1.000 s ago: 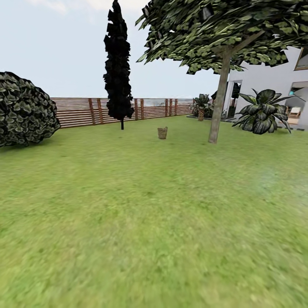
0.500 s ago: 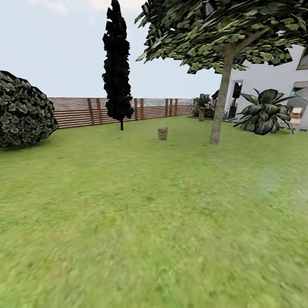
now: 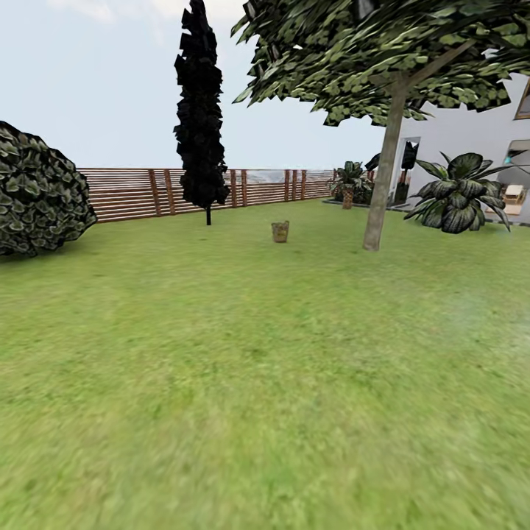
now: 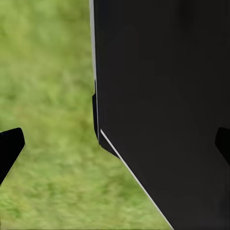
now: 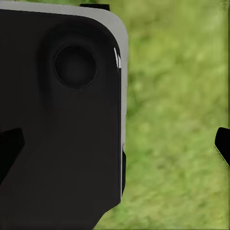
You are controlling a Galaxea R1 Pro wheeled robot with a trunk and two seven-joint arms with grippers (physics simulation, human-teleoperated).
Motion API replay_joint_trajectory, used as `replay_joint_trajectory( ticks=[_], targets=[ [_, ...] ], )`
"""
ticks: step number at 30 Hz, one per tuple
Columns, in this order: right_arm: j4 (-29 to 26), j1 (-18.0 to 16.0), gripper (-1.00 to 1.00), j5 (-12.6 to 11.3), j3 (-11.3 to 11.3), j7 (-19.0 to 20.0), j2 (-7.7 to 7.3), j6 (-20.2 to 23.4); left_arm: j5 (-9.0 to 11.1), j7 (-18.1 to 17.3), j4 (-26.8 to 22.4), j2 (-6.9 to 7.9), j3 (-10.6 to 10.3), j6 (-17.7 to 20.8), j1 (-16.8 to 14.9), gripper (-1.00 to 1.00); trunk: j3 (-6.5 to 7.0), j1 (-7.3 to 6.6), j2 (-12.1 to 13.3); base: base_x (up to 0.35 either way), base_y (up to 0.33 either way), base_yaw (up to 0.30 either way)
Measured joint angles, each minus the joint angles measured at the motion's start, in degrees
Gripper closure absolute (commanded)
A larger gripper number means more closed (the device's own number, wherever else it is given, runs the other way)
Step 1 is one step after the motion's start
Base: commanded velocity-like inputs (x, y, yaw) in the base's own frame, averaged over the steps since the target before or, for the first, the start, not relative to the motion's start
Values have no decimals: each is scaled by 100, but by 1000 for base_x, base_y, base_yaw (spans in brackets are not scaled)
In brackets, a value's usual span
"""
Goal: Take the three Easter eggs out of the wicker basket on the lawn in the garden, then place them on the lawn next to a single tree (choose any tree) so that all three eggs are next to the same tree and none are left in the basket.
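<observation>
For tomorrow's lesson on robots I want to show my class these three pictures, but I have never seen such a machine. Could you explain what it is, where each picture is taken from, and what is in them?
This is a simulated wheeled robot with two arms, each ending in a gripper. The large picture comes from a camera on its head, looking over a lawn. Far off stands a small wicker basket; to its right rises a tree with a bare trunk. A round bush, a dark cypress, a wooden fence and a white house lie around the edges. The eggs are too far away to make out. The two small pictures come from cameras near each gripper: dark fingertips sit at the edges, far apart, with a black part of the robot and blurred grass beyond. Both grippers look open and hold nothing.
</observation>
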Motion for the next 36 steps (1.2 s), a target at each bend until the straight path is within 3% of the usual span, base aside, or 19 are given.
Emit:
replay_joint_trajectory(
  ticks=[10, 36],
  targets=[
    [0, -2, -100, 7, 6, 0, 0, 0, -8, -7, 0, 6, -3, 0, 0, -100, 0, 0, 0, 327, 85, 0],
    [0, 0, -100, 0, 0, 0, 0, 0, 0, -8, 0, 6, -3, -3, -1, -100, 0, 1, 0, 235, 266, -70]
  ],
)
